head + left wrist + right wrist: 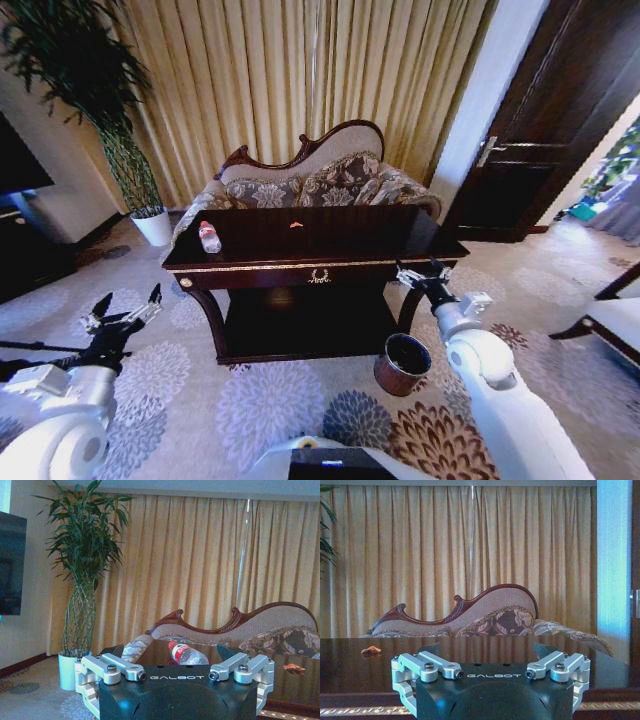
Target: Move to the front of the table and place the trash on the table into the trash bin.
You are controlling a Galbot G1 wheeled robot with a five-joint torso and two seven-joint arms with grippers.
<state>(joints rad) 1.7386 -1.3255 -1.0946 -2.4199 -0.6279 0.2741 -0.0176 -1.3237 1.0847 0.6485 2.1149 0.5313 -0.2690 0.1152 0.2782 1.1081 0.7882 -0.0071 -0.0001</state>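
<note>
The dark-brown table [330, 246] with gold trim stands just ahead of me. On its left end lies a clear plastic bottle [209, 237] with a red label, also in the left wrist view [186, 654]. A tiny orange scrap [296, 225] rests near the far middle of the top, and both wrist views catch it [293, 668] [370, 651]. The reddish-brown trash bin [402, 364] sits on the carpet by the table's right front leg. My left gripper [128, 297] hangs open, short of the table's left end. My right gripper [420, 266] is open beside the table's right front corner, above the bin.
A patterned sofa [320, 175] stands right behind the table before yellow curtains. A tall plant in a white pot [152, 226] is at the back left, a dark cabinet [20, 255] at far left, a dark door [540, 120] at back right, a chair [610, 320] at right.
</note>
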